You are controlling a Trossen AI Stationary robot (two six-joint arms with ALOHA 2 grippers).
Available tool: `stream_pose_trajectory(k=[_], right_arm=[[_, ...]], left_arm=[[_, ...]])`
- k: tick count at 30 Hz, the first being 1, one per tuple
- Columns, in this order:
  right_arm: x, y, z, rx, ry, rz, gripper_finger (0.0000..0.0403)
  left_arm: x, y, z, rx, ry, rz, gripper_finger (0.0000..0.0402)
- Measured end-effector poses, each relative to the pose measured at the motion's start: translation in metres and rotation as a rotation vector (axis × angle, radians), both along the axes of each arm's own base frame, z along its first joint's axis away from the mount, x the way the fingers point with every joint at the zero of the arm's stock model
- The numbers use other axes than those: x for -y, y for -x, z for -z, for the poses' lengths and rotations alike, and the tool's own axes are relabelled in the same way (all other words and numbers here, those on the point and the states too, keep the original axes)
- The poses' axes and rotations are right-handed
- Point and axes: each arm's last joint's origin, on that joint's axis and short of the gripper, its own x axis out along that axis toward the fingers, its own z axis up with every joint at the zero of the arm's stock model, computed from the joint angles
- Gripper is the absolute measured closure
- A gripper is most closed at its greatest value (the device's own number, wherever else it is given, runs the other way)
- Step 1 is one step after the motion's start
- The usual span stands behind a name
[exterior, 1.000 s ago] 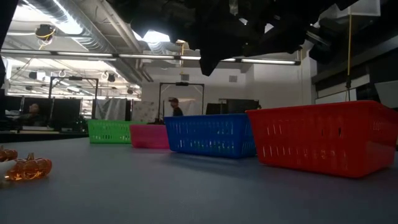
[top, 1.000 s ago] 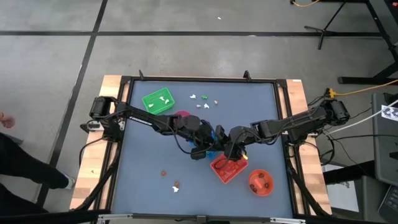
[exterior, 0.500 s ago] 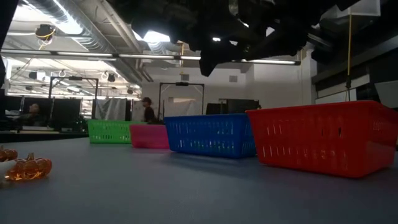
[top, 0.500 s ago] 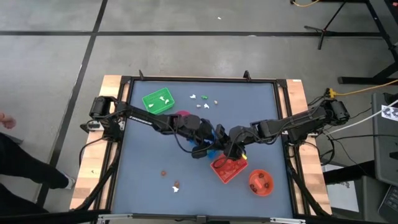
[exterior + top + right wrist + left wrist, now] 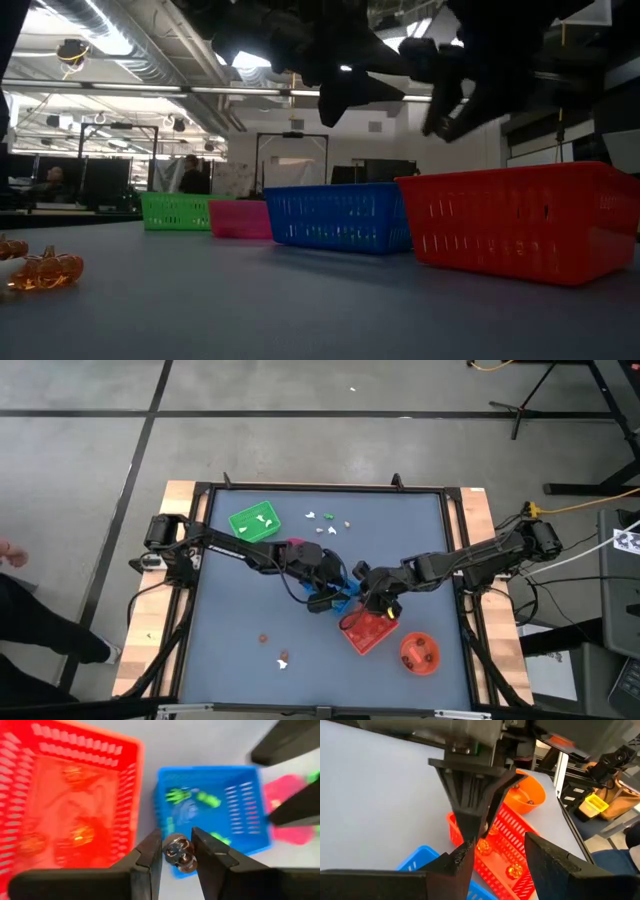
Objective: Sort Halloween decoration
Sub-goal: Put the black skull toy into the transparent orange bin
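Right gripper (image 5: 176,851) shifted, skull trinket (image 5: 179,852) clamped, unlabelled.

Counts: 2 arms, 2 grippers. 3 square trays: green tray (image 5: 254,522), blue tray (image 5: 212,815), red tray (image 5: 367,631). 2 round bowls: pink bowl (image 5: 293,544), orange bowl (image 5: 420,652). Loose trinkets on the surface: about 5 mostly white ones (image 5: 327,523) by the green tray, 2 or 3 near the front edge (image 5: 283,660). Green tray holds a few white bits, count unclear. Red tray: about 4 orange pieces (image 5: 80,834). Blue tray: several green pieces (image 5: 177,796), too blurred to count. 1 dark skull (image 5: 178,852) in the right gripper.
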Motion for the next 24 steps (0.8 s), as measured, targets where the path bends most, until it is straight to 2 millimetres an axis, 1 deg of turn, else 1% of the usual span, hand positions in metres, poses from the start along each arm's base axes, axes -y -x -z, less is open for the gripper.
stream_pose_trajectory(k=[5, 10, 13, 16, 20, 22, 24], right_arm=[[-0.001, 0.007, 0.004, -0.117, -0.141, 0.061, 0.0303], [-0.004, 0.008, 0.004, -0.191, -0.327, 0.154, 0.0303], [-0.007, 0.010, 0.004, -0.267, -0.463, 0.186, 0.0302], [-0.010, 0.013, 0.004, -0.375, -0.617, 0.230, 0.0302], [-0.013, 0.019, 0.004, -0.577, -0.807, 0.326, 0.0302], [-0.018, 0.024, 0.005, -0.665, -0.840, 0.372, 0.0302], [-0.026, 0.030, 0.007, -0.723, -0.826, 0.396, 0.0302]], left_arm=[[0.000, 0.001, 0.003, -0.032, -0.002, -0.003, 0.0246], [0.000, 0.002, 0.004, -0.043, -0.004, -0.005, 0.0246], [0.000, 0.002, 0.004, -0.043, -0.004, -0.005, 0.0246], [0.000, 0.002, 0.004, -0.041, -0.009, -0.003, 0.0246], [0.000, 0.002, 0.004, -0.035, -0.032, 0.007, 0.0246], [0.000, 0.002, 0.004, -0.030, -0.049, 0.016, 0.0246], [0.000, 0.002, 0.004, -0.029, -0.056, 0.019, 0.0246]])
